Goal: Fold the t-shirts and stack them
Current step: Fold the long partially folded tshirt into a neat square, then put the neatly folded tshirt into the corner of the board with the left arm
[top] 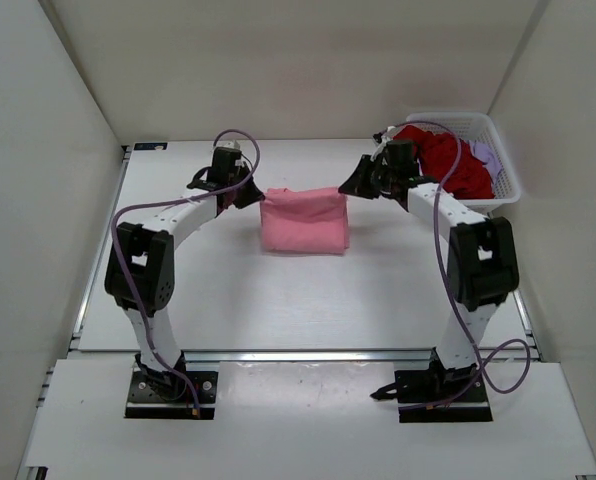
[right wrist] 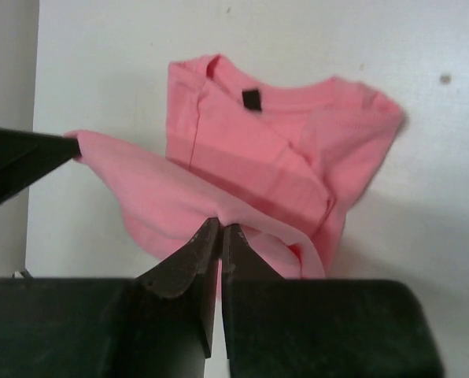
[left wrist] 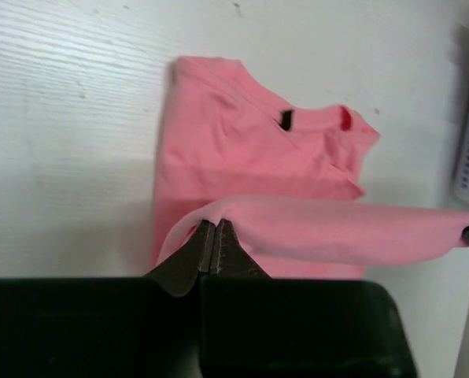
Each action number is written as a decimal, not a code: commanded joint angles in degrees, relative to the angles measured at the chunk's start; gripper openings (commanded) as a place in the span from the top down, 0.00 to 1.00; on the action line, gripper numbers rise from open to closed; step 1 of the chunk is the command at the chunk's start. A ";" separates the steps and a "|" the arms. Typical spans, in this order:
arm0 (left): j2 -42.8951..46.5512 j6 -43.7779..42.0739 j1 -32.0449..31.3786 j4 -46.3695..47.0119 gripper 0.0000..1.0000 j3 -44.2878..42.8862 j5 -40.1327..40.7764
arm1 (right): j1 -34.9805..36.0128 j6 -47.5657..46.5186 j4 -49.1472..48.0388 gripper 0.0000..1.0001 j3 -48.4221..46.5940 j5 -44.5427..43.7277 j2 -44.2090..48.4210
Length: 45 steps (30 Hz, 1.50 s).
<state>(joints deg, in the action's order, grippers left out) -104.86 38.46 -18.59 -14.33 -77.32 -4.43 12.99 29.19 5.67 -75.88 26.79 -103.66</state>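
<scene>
The pink t-shirt [top: 303, 222] lies partly folded in the middle of the table, its collar and black label toward the far side. My left gripper [top: 250, 193] is shut on the shirt's left corner and my right gripper [top: 348, 186] is shut on its right corner. Between them the edge is lifted into a taut band [left wrist: 337, 230]. In the wrist views each pair of fingertips pinches pink cloth, with the pink t-shirt [left wrist: 250, 142] [right wrist: 282, 150] spread flat beyond them. The dark red t-shirt [top: 448, 160] and the lavender t-shirt [top: 485, 153] lie crumpled in the basket.
A white mesh basket [top: 506, 180] stands at the table's far right corner, right behind my right arm. White walls enclose the table on the left, back and right. A metal rail runs along the near edge of the table.
</scene>
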 commanded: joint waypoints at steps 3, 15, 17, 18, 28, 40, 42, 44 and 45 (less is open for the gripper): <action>-3.58 -0.14 2.41 -0.09 1.00 -8.80 4.34 | -1.74 -0.97 2.83 1.00 -20.05 3.89 -14.25; -4.76 -3.03 3.38 2.99 0.41 -12.44 0.46 | 0.19 -4.93 12.44 0.65 -28.74 -5.69 -12.56; -2.82 -3.65 4.08 4.39 0.42 -6.12 0.56 | 0.98 -5.81 8.94 0.66 -21.20 -5.95 -6.15; -2.37 -3.57 4.61 5.70 0.42 -4.61 -0.66 | 1.24 -5.46 6.57 0.73 -18.72 -6.48 -4.81; -11.58 -5.94 3.21 5.10 0.36 -2.47 -10.95 | 6.25 -1.67 -9.54 0.93 12.67 -5.08 14.17; -22.84 -2.42 -2.33 4.86 1.00 -15.10 -11.24 | 7.84 0.25 -13.84 0.73 26.37 -1.48 23.49; -24.51 -3.04 -1.81 2.30 1.00 -20.75 -9.73 | 8.71 2.27 -16.99 0.73 29.90 1.76 25.34; -25.91 -1.46 2.31 0.19 1.00 -27.06 -11.56 | 9.85 2.28 -17.37 0.72 34.55 1.26 27.71; -26.62 -1.54 3.63 -1.13 1.00 -30.66 -11.74 | 10.73 2.01 -17.10 0.72 36.05 0.47 28.76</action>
<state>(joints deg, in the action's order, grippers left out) -132.57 36.12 -19.88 -12.40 -99.83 -16.38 21.87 30.35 -7.79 -43.46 26.02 -77.89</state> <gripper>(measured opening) 0.046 0.277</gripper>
